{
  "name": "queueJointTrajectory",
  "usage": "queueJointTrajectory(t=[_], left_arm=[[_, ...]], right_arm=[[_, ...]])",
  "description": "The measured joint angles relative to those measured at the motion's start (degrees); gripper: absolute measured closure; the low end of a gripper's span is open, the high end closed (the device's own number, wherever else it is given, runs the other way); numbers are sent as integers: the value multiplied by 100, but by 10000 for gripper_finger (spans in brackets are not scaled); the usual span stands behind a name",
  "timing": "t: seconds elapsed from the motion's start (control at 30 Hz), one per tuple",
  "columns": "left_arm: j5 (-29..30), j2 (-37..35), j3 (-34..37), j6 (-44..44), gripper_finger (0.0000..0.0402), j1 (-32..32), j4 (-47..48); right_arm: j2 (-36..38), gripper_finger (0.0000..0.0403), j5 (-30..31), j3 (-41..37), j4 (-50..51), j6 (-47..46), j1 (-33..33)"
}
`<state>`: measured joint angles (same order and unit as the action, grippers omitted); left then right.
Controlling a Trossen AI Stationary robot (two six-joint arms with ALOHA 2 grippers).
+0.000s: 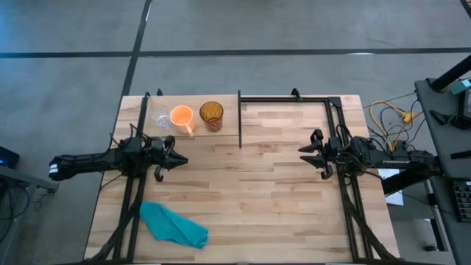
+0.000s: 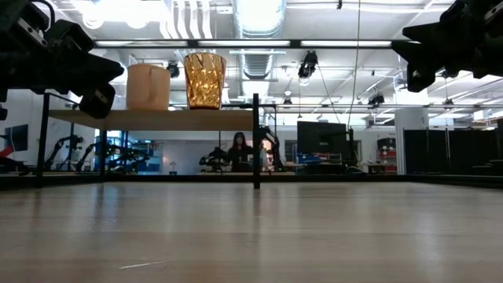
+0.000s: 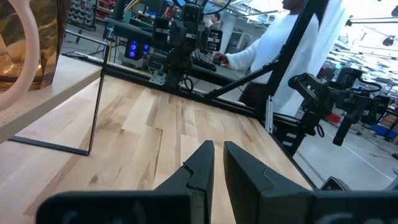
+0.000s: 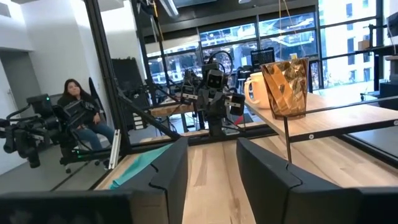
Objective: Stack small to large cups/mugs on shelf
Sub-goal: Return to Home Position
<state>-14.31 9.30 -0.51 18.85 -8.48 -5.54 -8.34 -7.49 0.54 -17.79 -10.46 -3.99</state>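
All three cups are sitting in a row on the shelf (image 1: 228, 124) at the desk's (image 1: 257, 206) far left, with the clear cup (image 1: 161, 120) leftmost, then the orange mug (image 1: 181, 116), then the amber tumbler (image 1: 211, 115). The placing looks finished, and the arms seem to be holding still. The left end effector (image 1: 184, 160) is hovering just on the near side of the shelf, empty, fingers almost together; the right end effector (image 1: 309, 154) is hanging at the right, empty and partly open. What is remaining, I judge, is a clean retreat, keeping clear of the shelf.
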Motion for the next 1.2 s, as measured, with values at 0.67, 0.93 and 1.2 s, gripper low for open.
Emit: queueJointTrajectory(t=[0.67,0.93,1.2], left_arm=[[0,4,0,0,380,1,2],[0,4,0,0,380,1,2],[0,4,0,0,380,1,1]], right_arm=[[0,269,0,2,-1,0,0],[0,274,0,2,-1,0,-1],[0,272,0,2,0,0,-1]])
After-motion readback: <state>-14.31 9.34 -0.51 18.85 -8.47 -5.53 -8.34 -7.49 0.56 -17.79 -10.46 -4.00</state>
